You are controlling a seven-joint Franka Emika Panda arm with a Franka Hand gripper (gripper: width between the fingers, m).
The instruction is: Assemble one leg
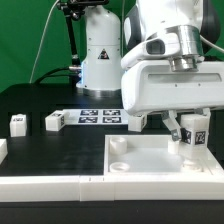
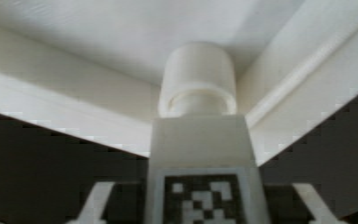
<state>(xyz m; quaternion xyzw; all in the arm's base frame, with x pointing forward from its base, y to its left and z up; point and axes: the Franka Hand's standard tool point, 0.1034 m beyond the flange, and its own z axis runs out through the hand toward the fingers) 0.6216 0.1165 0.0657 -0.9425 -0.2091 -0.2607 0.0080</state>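
At the exterior view's left, on the black counter [image 1: 40, 150], we see two small white blocks: the first block [image 1: 17, 122] near the edge and the second block [image 1: 55, 121] just beside it, both standing free. A long white bar [image 1: 45, 186] lies along the counter's near edge below them. Further right, the marker board [image 1: 100, 117] lies flat with its two rows of tags, set back toward the arm's base.

Right of that is the large white panel [image 1: 150, 165], raised rim up, with a round hole showing near its left corner. Over the panel's right part hangs the tool [image 1: 191, 128], clamped on the leg [image 1: 193, 138]. The leg is held upright, with its tag facing us and a finger on either side.

In the wrist view the leg [image 2: 202, 150] runs straight away from the camera. Its rounded end points into a corner of the panel's [image 2: 87, 70] rim, and we cannot tell whether it touches.
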